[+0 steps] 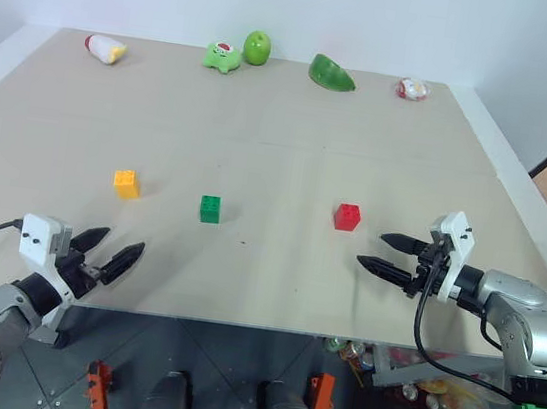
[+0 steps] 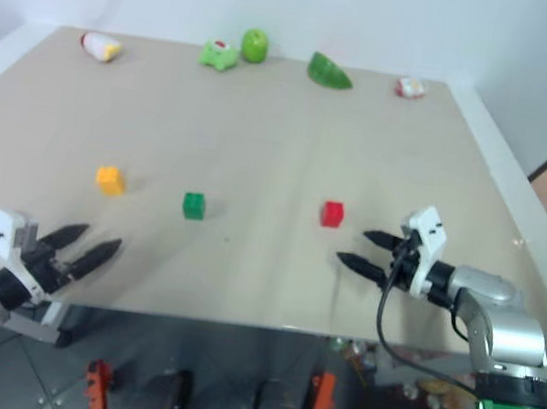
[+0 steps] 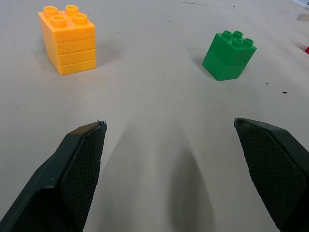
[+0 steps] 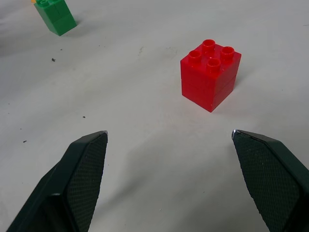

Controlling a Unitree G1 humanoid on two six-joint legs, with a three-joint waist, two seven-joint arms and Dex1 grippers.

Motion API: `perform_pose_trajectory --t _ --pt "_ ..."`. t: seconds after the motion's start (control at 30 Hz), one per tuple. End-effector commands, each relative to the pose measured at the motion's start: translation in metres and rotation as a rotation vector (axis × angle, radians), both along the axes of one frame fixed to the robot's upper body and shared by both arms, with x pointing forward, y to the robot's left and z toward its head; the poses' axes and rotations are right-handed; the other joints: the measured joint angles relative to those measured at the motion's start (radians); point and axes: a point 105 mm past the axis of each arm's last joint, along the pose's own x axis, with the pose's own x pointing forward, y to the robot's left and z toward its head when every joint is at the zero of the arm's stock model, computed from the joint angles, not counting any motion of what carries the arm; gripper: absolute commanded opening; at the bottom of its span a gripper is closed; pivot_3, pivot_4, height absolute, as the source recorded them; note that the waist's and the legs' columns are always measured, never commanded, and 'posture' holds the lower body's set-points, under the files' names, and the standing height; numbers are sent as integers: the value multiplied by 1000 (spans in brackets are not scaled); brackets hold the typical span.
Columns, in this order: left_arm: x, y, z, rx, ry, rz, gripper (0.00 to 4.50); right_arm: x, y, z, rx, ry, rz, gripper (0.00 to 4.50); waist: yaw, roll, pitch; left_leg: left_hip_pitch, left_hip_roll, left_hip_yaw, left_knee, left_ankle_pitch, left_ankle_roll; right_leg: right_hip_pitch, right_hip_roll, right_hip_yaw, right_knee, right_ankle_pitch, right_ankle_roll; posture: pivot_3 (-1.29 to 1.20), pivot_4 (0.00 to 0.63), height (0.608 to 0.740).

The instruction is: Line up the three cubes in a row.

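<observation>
Beyond my wide, empty left claw [image 3: 169, 130] fingers sit yellow cube [image 3: 67, 38] and green cube [image 3: 229, 54]. Right claw [image 4: 169, 135], equally wide and empty, faces red cube [image 4: 211, 74].

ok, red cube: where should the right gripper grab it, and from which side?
Pinch the red cube across two opposite flat side walls, below the studs. It stands upright and alone on the table, so nothing blocks a low approach. The right gripper is open, nearest, and already pointing towards it, so come in from that side, probably turning slightly to square up with the faces.

Three cubes [image 1: 210, 208] abreast on table [image 1: 295, 117]
</observation>
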Motion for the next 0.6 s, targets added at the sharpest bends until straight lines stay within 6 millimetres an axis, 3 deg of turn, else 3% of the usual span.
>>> perform_pose_trajectory --t 0.03,0.13,0.4,0.6 --pt "-2 -8 8 86 -50 -52 4378 10 -1 15 -9 -69 -55 4289 0 0 0 0 0 0 0 0 0 0 0 0 0 0 0 0 150 733" --pt "-11 -31 7 210 -69 -208 4378 22 0 14 -21 -82 -155 4289 -2 0 0 0 0 1 1 0 0 -1 0 1 0 0 0 0 150 733" --pt "-18 -71 23 258 -151 -456 4378 41 10 8 -49 -87 -277 4289 -1 0 0 0 0 2 1 0 0 -1 0 4 0 1 1 0 150 733" --pt "-15 -92 37 259 -207 -547 4378 43 34 5 -35 -58 -271 4289 -1 0 0 0 0 3 0 0 0 0 1 4 1 1 2 0 150 733"
